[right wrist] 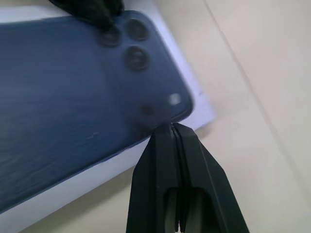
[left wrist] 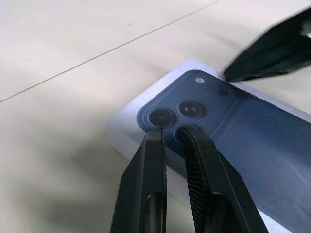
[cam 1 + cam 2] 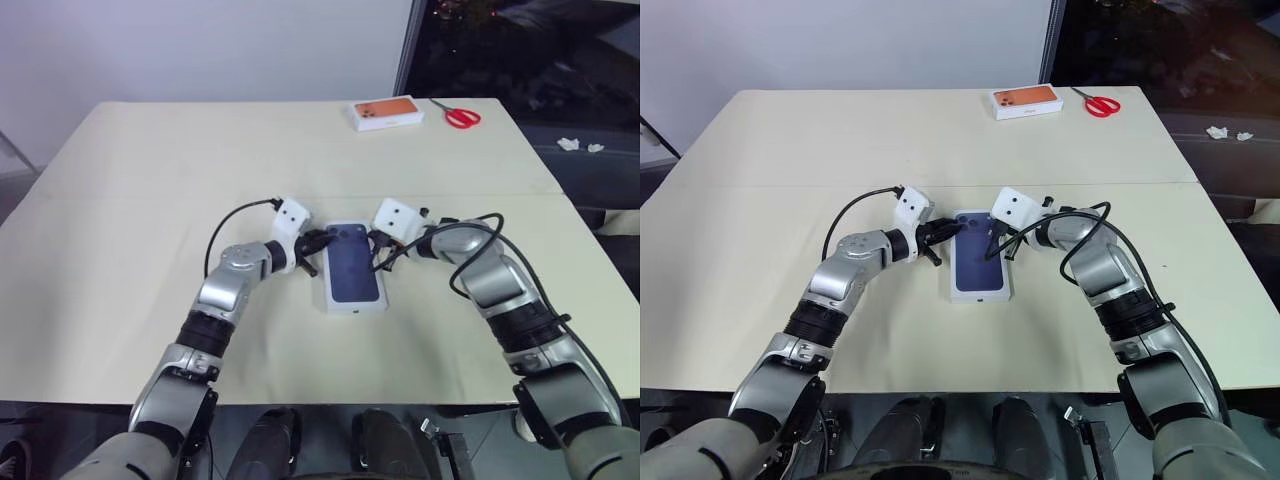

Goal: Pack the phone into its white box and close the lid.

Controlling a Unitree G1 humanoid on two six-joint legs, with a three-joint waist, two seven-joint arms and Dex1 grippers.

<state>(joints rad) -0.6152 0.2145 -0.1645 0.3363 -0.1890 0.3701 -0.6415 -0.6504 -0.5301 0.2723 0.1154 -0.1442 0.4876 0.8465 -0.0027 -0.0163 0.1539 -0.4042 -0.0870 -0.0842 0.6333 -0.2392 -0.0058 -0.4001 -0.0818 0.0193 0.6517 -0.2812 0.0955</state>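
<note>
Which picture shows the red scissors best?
The right eye view shows the red scissors best: they lie whole at the table's far right edge, beside the orange-topped box. The left eye view gives them much the same.

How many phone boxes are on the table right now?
2. A white box with a dark blue phone print on top lies in the middle of the table, between the two grippers. An orange-topped box sits at the far edge, beside the red scissors.

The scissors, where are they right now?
The red-handled scissors lie at the table's far right corner in the head views, just right of the orange-topped box.
</note>
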